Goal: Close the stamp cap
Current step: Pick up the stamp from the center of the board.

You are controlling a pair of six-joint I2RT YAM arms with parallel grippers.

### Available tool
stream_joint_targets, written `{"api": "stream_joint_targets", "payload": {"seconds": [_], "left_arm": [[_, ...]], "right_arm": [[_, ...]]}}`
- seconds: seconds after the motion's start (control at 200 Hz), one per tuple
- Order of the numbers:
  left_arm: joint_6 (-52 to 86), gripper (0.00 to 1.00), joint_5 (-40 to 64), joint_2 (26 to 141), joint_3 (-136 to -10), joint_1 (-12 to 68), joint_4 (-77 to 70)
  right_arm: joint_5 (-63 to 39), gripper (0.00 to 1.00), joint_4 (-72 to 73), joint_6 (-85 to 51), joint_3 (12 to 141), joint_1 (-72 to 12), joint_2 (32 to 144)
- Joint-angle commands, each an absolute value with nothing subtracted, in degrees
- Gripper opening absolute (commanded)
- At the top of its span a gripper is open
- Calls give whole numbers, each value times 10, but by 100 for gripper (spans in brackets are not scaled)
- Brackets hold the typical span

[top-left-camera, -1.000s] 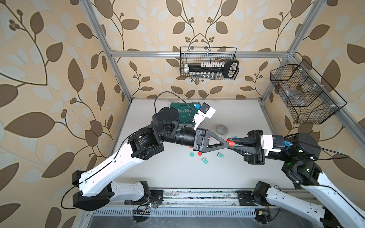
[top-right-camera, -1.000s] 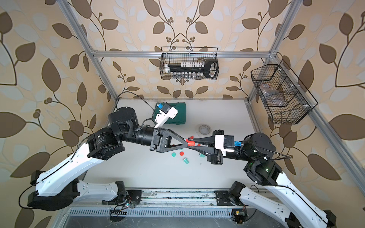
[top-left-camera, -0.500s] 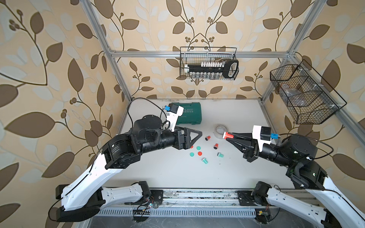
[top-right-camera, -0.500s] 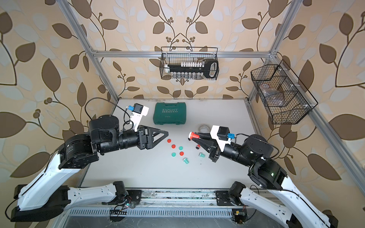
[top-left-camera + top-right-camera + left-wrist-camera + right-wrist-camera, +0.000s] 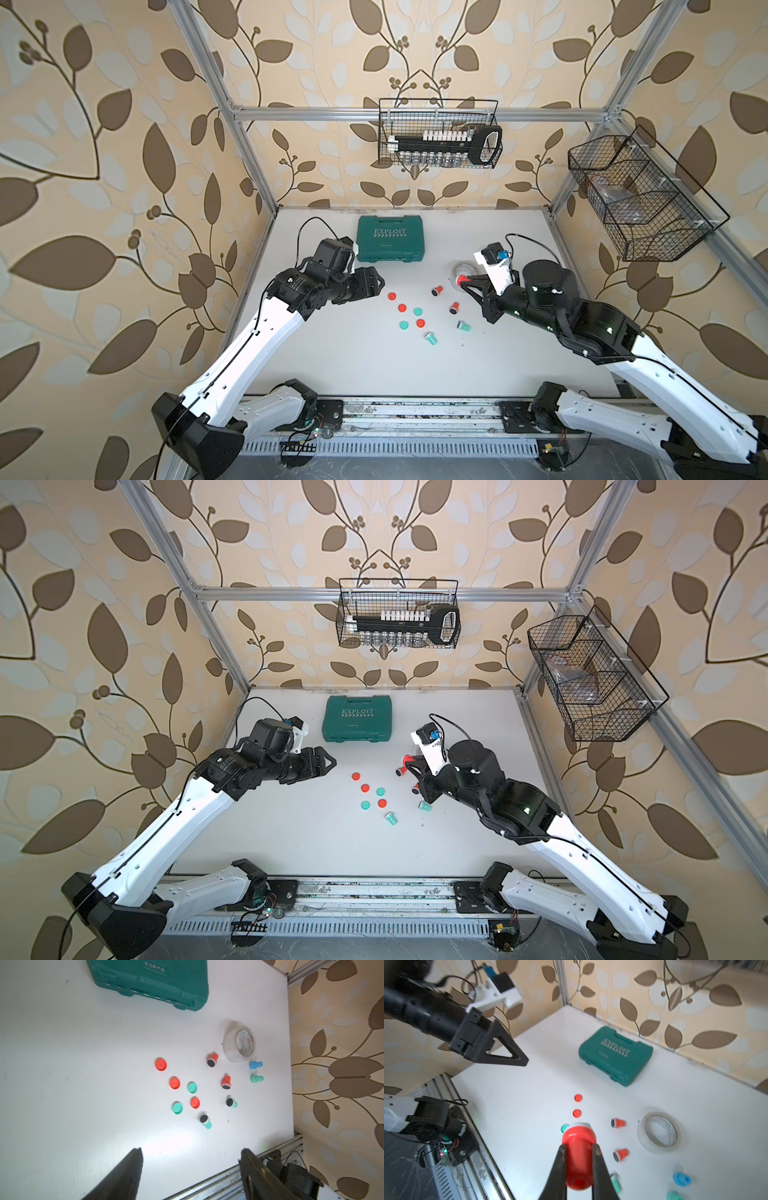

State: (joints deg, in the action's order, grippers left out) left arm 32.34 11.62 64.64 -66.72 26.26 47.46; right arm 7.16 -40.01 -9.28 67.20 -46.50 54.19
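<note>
My right gripper (image 5: 579,1147) is shut on a red stamp (image 5: 579,1159), held above the table with the stamp's wide end pointing toward the left arm; that gripper (image 5: 464,282) shows in both top views. A white ring edges the stamp's far end; whether a cap sits on it I cannot tell. My left gripper (image 5: 191,1150) is open and empty, hanging at the table's left side (image 5: 376,284). Between the arms lie loose red caps (image 5: 391,296) and teal caps (image 5: 417,311), two uncapped red stamps (image 5: 436,290) and two uncapped teal stamps (image 5: 431,338).
A green tool case (image 5: 390,244) lies at the back of the table. A roll of clear tape (image 5: 465,269) lies by my right gripper. Beyond it lie a blue stamp (image 5: 255,1065) and a teal stamp (image 5: 256,1078). Wire baskets (image 5: 440,135) hang on the walls.
The two grippers met over the table's middle a second ago and have drawn apart. The left one opened and pulled back left. The right one pulled back right, keeping the red stamp.
</note>
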Motion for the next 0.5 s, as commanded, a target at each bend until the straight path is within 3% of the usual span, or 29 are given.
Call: {"api": "stream_joint_targets", "payload": {"seconds": [0.0, 0.185, 0.495], "left_arm": [[268, 75, 110, 672, -668, 256, 476], [228, 73, 56, 704, -655, 245, 474], [201, 72, 55, 713, -599, 201, 425]], "right_arm": [[112, 0, -465, -138, 686, -467, 568], [122, 0, -495, -217, 689, -467, 625], [66, 0, -488, -254, 684, -481, 743]]}}
